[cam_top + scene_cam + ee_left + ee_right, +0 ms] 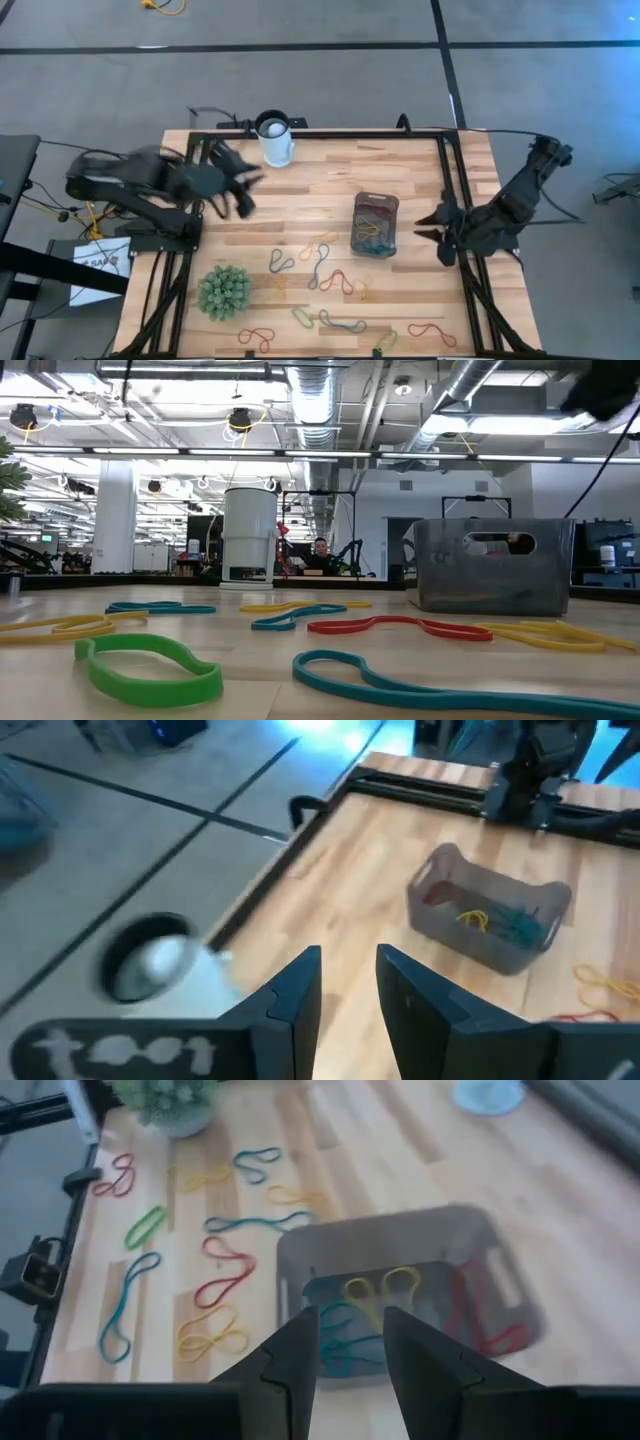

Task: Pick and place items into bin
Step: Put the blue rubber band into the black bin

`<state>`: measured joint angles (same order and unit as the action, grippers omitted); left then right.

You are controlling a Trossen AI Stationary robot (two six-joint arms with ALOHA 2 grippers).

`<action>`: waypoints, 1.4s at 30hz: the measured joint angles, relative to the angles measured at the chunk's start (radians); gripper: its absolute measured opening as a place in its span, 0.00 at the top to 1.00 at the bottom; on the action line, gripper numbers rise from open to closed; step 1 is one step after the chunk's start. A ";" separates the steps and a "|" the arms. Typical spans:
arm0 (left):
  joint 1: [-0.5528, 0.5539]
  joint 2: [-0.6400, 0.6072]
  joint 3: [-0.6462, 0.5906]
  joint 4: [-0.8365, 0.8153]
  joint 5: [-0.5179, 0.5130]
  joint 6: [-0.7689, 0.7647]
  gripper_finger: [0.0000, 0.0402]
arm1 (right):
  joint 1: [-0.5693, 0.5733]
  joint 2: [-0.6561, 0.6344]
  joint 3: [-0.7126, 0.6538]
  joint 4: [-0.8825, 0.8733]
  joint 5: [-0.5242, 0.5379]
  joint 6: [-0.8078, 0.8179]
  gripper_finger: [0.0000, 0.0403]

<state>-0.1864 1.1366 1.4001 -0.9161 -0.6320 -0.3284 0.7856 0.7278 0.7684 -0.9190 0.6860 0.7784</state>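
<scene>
Several coloured loops lie flat on the near half of the table: a red one [335,282], a blue one [320,265], a green one [303,317]. In the low view a green loop [150,665] and a teal loop [420,680] lie closest. The clear grey bin [376,197] stands right of centre with yellow, teal and red loops inside [375,1295]. My left gripper [248,193] hovers open near the table's far left, beside the white cup. My right gripper [428,226] hovers open just right of the bin [380,1230]. Both hold nothing.
A white cylindrical cup [275,140] stands at the far edge, close to my left gripper. A green spiky ball [224,290] sits near the near-left corner. Black frame rails run along the table's left, far and right sides. Bare wood lies between the cup and the bin.
</scene>
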 joint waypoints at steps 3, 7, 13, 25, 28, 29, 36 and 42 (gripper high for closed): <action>0.002 0.000 -0.237 0.234 0.055 0.008 0.78 | -0.005 -0.041 -0.151 0.163 0.001 -0.008 0.73; 0.004 0.048 -0.487 0.660 0.208 -0.010 0.78 | -0.008 -0.049 -0.279 0.349 -0.003 0.008 0.73; 0.001 0.230 -0.604 0.929 0.374 -0.149 0.78 | -0.008 -0.034 -0.332 0.463 0.008 0.007 0.73; -0.009 0.637 -0.457 0.931 0.468 -0.275 0.78 | -0.009 0.060 -0.333 0.510 0.079 -0.001 0.73; -0.013 0.693 -0.405 0.926 0.512 -0.283 0.78 | -0.009 0.081 -0.333 0.509 0.079 -0.001 0.73; -0.015 0.710 -0.390 0.910 0.529 -0.280 0.78 | -0.009 0.088 -0.334 0.508 0.079 -0.001 0.73; -0.043 0.809 -0.292 0.741 0.539 -0.341 0.78 | -0.009 0.155 -0.333 0.510 0.079 0.000 0.73; -0.065 0.825 -0.262 0.700 0.471 -0.368 0.78 | -0.009 0.208 -0.333 0.517 0.080 0.000 0.73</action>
<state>-0.2510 1.9613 1.1381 -0.2157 -0.1607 -0.6968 0.7765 0.9362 0.4355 -0.4016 0.7658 0.7784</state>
